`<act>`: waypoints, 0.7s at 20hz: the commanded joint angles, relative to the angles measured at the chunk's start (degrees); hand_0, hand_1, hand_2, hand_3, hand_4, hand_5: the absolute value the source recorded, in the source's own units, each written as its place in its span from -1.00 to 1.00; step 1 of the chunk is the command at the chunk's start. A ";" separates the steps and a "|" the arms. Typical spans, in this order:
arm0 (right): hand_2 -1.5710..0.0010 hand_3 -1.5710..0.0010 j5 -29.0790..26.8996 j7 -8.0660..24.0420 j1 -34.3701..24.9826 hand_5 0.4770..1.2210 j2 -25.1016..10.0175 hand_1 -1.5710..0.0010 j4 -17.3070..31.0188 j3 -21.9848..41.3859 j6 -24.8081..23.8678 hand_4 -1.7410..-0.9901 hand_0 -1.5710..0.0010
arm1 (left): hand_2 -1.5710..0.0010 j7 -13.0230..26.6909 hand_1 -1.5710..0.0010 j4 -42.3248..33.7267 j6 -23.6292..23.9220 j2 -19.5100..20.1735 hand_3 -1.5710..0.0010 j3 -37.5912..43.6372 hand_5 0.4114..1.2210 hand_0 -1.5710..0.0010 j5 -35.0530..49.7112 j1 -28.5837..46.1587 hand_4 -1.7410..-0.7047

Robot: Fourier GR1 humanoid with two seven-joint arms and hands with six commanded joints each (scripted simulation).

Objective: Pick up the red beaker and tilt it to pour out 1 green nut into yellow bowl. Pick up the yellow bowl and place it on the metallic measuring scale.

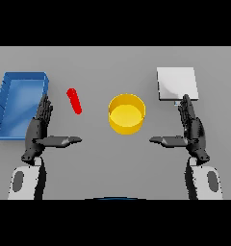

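Red beaker (74, 101) untouched | both hands, left (39, 129) and right (192, 129), fingers straight, empty | step: grasp beaker | next: left reaches beaker, pours into bowl (127, 113)

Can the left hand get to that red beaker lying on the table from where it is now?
Probably yes. The left hand is open, and the small red beaker lies just ahead of it and slightly inward on the grey table, with nothing between them. The blue tray sits off to its outer side.
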 commanded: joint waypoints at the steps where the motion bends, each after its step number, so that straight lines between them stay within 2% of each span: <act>1: 1.00 1.00 -0.06 -0.07 0.08 -0.73 -0.05 1.00 -0.06 -0.04 0.00 0.78 1.00 | 1.00 -0.09 1.00 -0.09 0.06 -0.08 1.00 -0.08 -0.39 1.00 -0.03 0.12 0.16; 6: 1.00 1.00 -0.27 -0.75 1.53 -0.73 -0.10 1.00 -1.15 0.29 0.41 0.78 1.00 | 1.00 -1.06 1.00 -1.01 0.03 -0.43 1.00 -0.79 -0.39 1.00 -0.45 1.62 0.16; 7: 1.00 1.00 6.04 -4.90 2.95 -0.73 -2.74 1.00 -3.39 2.42 -1.27 0.78 1.00 | 1.00 -2.49 1.00 -4.56 -0.56 1.12 1.00 -3.29 -0.39 1.00 -3.36 4.15 0.16; 8: 1.00 1.00 9.77 -6.65 4.09 -0.73 -4.23 1.00 -5.10 3.80 -2.18 0.78 1.00 | 1.00 -2.65 1.00 -7.15 -0.54 1.96 1.00 -5.15 -0.39 1.00 -5.84 6.06 0.15; 10: 1.00 1.00 14.52 -5.88 5.11 -0.73 -4.57 1.00 -6.73 6.25 -3.36 0.80 1.00 | 1.00 -0.52 1.00 -11.08 -0.82 2.51 1.00 -7.63 -0.38 1.00 -8.26 8.02 0.16; 12: 1.00 1.00 15.03 -6.19 6.17 -0.71 -5.24 1.00 -7.81 6.34 -3.29 0.75 1.00 | 1.00 1.73 1.00 -12.53 -0.79 3.01 1.00 -8.29 -0.39 1.00 -9.24 8.47 0.17; 13: 1.00 1.00 14.05 -5.48 5.26 -0.69 -5.06 1.00 -6.94 6.11 -2.65 0.70 1.00 | 1.00 2.90 1.00 -12.87 -1.02 3.38 1.00 -8.24 -0.40 1.00 -9.20 8.66 0.16; 14: 1.00 1.00 13.82 -6.19 5.83 -0.67 -5.02 1.00 -6.93 6.39 -2.13 0.66 1.00 | 1.00 3.82 1.00 -12.55 -1.07 3.38 1.00 -8.22 -0.40 1.00 -9.19 8.12 0.16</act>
